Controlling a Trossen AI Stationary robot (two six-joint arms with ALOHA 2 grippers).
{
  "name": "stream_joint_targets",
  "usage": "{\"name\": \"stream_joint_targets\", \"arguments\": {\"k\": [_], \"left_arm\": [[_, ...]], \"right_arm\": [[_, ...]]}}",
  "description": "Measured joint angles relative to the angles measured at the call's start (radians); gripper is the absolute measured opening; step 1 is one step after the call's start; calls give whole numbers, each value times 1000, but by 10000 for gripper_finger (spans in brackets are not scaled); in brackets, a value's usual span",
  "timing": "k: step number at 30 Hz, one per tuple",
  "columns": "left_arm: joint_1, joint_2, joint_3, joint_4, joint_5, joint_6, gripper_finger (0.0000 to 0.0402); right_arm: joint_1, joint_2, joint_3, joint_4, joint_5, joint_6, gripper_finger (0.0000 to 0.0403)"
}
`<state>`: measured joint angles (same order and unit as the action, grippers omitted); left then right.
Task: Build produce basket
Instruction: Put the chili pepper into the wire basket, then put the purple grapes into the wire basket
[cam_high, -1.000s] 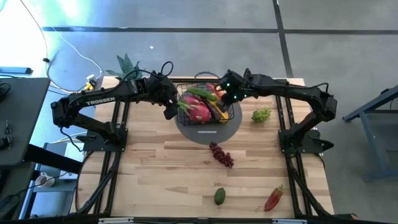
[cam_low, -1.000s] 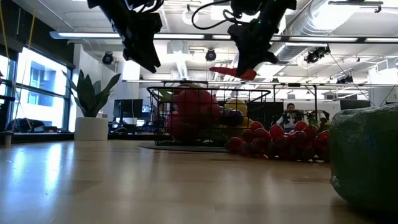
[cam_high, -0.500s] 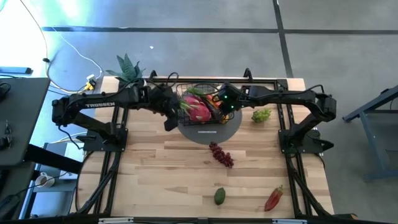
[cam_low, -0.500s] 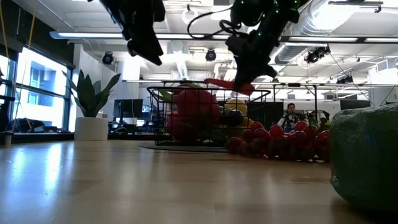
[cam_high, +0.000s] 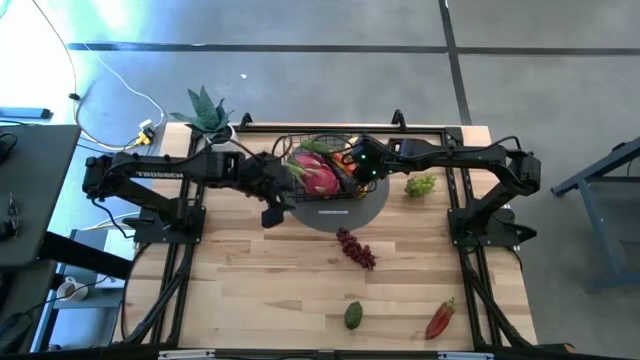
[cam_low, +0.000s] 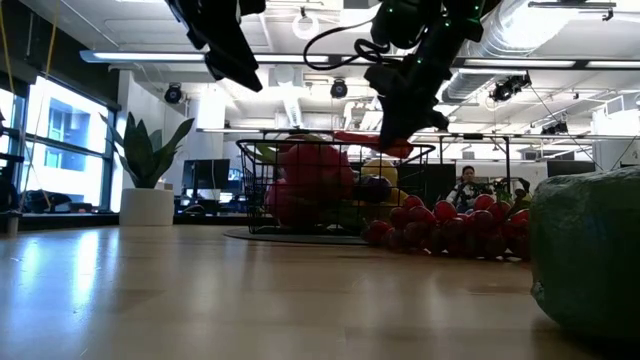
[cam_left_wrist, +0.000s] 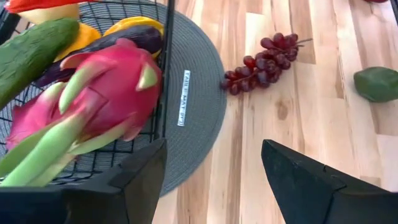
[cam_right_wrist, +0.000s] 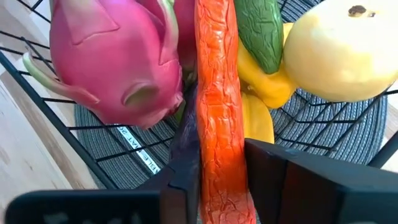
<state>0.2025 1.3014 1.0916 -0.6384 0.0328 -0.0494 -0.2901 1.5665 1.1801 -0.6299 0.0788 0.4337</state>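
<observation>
The black wire basket (cam_high: 322, 172) stands on the round grey mat (cam_high: 340, 212) and holds a pink dragon fruit (cam_right_wrist: 118, 62), a yellow pear (cam_right_wrist: 342, 50), a green cucumber (cam_right_wrist: 261, 31) and a yellow starfruit (cam_right_wrist: 258, 84). My right gripper (cam_high: 358, 172) is over the basket, shut on a red chilli (cam_right_wrist: 214, 93). My left gripper (cam_left_wrist: 214, 180) is open and empty, above the mat's left edge beside the basket (cam_high: 272, 200). Purple grapes (cam_high: 355, 248), green grapes (cam_high: 420, 184), an avocado (cam_high: 353, 315) and a second red chilli (cam_high: 440, 320) lie on the table. My right gripper pinches the red chilli by its two long sides (cam_right_wrist: 217, 180) between the two fingers, near one end. The chilli runs forward past the fingertips. In the low view it sticks out about level (cam_low: 365, 140) at the height of the basket's rim, over the fruit.
A potted green plant (cam_high: 205, 110) stands at the table's far left corner. A person sits in the room behind the table (cam_low: 465, 185). The avocado looms close at the right of the low view (cam_low: 590, 260).
My right gripper has come down with the red chilli, from above the basket to the height of its rim. My left gripper has moved from the basket's left side toward the table's near edge, still open.
</observation>
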Motion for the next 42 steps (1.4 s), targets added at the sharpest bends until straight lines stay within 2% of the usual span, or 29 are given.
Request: {"name": "stream_joint_targets", "arguments": {"k": [7, 11, 17, 21, 30, 35, 42], "left_arm": [[-21, 0, 0, 3, -18, 0, 282], [-21, 0, 0, 36, -18, 10, 289], [-21, 0, 0, 142, -7, 77, 290], [-21, 1, 0, 189, -4, 137, 290], [-23, 50, 1, 323, 99, 283, 290], [-23, 101, 1, 425, 125, 382, 290], [-23, 196, 1, 497, 151, 472, 290]], "right_arm": [[0, 0, 0, -1, 0, 51, 155], [3, -3, 3, -4, -29, 109, 177], [40, -3, 84, -17, 3, 135, 180], [50, -3, 167, -72, 77, 190, 181], [35, -4, 409, -232, 205, 247, 181], [35, -5, 499, -274, 210, 240, 181], [37, -5, 513, -294, 203, 246, 181]]}}
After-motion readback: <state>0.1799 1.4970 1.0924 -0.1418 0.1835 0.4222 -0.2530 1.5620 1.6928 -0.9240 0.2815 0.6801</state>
